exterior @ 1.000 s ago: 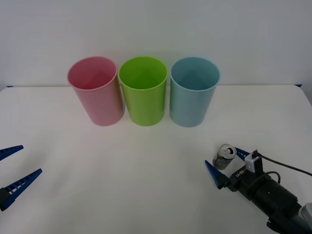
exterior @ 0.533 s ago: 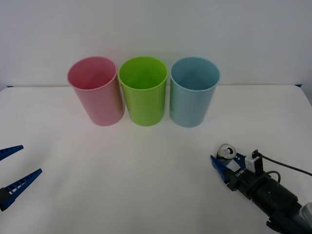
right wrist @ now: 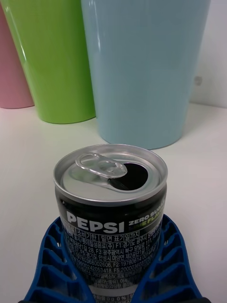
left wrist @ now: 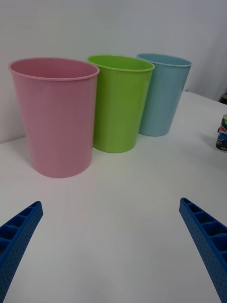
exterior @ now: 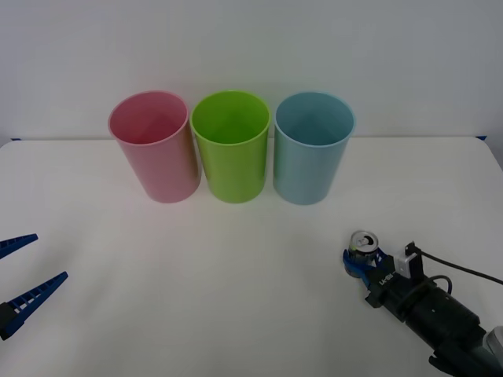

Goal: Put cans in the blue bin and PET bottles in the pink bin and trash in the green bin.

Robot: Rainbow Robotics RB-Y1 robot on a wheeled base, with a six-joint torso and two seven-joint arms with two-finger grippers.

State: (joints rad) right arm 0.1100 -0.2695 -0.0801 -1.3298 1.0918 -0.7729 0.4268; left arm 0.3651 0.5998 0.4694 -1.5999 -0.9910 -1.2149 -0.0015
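**Can gripped upright, blue bin straight beyond it**

At the near left edge of the white worktop (exterior: 236, 267) the left hand (exterior: 20, 275) waits with its blue ribbed fingers spread wide, pinching nothing and well apart from everything.

Along the far side stand three tall, smooth, tapered plastic bins in a row, mouths up: the pale-pink round bin (exterior: 155, 145) on the left, the lime-green round bin (exterior: 231, 145) in the middle, and the light-blue round bin (exterior: 313, 147) on the right.

At the near right, the right hand (exterior: 363, 263) is pressed against both sides of the small dark-bodied drink can with a silvery pull-tab top (right wrist: 110, 199). The can stands upright, long axis vertical, its opened top facing up.

From this hand the light-blue bin lies farther away and slightly to the left, so I judge the carry runs up, over that rim. The right hand is far the nearer.
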